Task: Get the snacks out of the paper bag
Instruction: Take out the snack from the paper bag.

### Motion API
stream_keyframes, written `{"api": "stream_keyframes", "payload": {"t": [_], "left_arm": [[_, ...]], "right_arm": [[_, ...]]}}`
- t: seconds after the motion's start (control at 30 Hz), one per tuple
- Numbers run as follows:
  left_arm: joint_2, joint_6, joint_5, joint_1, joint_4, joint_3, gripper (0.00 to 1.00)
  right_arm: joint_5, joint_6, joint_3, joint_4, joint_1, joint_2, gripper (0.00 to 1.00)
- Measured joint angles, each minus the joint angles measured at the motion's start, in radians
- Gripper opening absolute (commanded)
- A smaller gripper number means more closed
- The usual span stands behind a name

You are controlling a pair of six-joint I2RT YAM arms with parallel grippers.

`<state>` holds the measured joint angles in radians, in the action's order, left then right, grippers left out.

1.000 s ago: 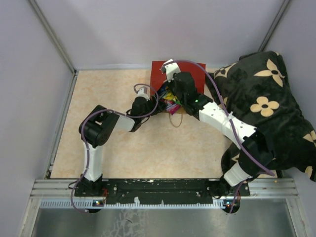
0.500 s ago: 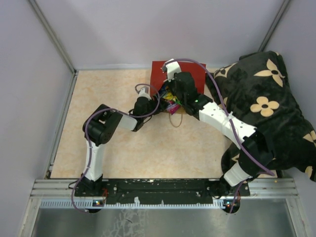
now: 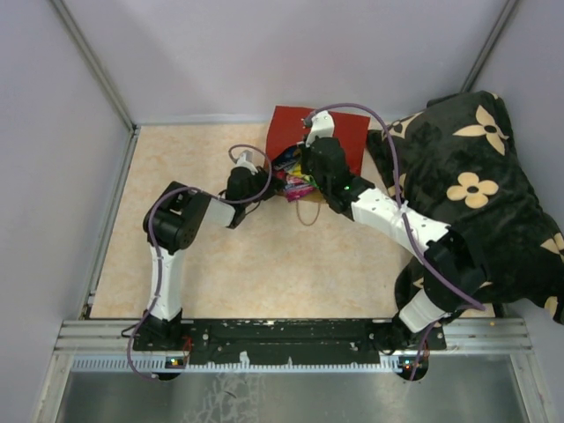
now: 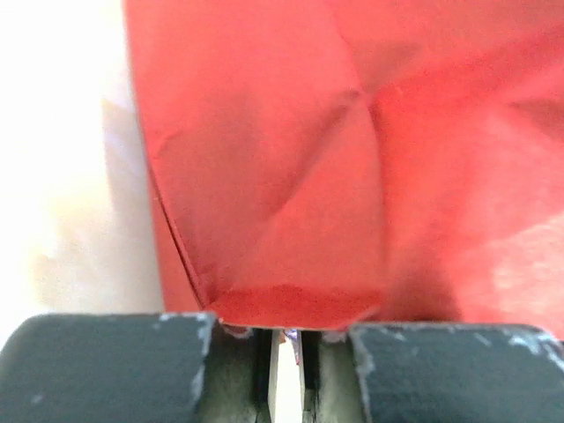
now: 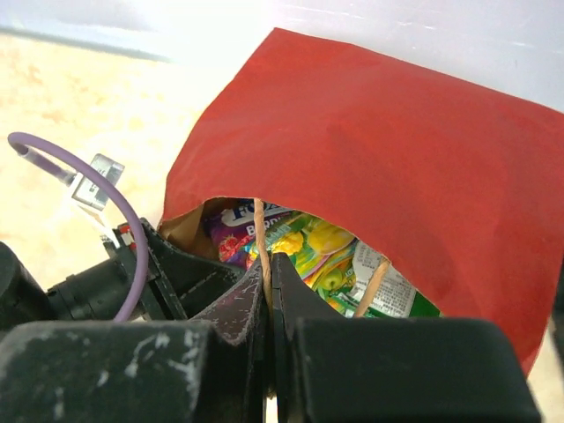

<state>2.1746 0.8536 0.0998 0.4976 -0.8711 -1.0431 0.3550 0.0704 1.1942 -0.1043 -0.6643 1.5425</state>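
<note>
1. Since a second ago my left arm has drawn back to the left, and my left tool has gone from spread wide to nearly pressed together. The paper bag has turned a little with it.
2. That left tool now reaches under the bag's red edge at the left side of its mouth (only a thin slit shows between the fingers).
3. My right tool is pressed together on the twine handle at the mouth.
4. The bag lies flat at the far edge of the desk, mouth toward my bases, near the black flowered cushion.
5. The snacks are inside the bag, with purple and green packets showing in the opening.
</note>
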Motion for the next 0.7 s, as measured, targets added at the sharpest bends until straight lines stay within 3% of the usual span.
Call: {"api": "stream_keyframes", "payload": {"t": [0.17,0.3,0.4,0.57,0.7], "left_arm": [[0.007,-0.042,0.132,-0.125,0.149,-0.11,0.12],[0.011,-0.14,0.164,-0.185,0.319,-0.253,0.01],[-0.005,-0.199,0.167,-0.208,0.377,-0.273,0.0],[-0.096,-0.25,0.18,-0.207,0.388,-0.15,0.0],[-0.237,-0.266,0.196,-0.207,0.354,0.058,0.0]], "right_arm": [[0.082,0.122,0.07,-0.037,-0.022,0.1,0.0],[0.152,0.15,0.227,0.0,-0.057,0.247,0.0],[0.189,0.156,0.329,0.033,-0.069,0.324,0.0],[0.26,0.154,0.378,0.061,-0.071,0.36,0.0],[0.294,0.151,0.379,0.066,-0.064,0.36,0.0]]}}
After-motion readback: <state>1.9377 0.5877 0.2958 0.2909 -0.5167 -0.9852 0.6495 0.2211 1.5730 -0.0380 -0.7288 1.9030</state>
